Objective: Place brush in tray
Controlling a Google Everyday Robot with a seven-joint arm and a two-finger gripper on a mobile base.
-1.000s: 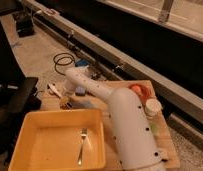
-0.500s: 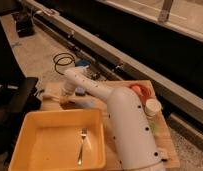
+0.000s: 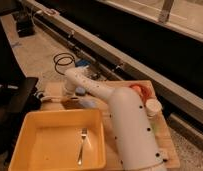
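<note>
Barely shifted in the last second, my gripper stays low just beyond the tray's far left corner, its grip impossible to tell, beside what seems the brush, still outside the tray, so pickup remains.

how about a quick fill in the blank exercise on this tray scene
1. The only thing lying in the yellow tray is a silver ___.
2. The gripper hangs over the wooden table, beyond the tray's far rim, so it is ___ the tray.
3. The small bowl on the far side of the white arm is ___ in colour.

Missing words: fork; outside; orange.
</note>
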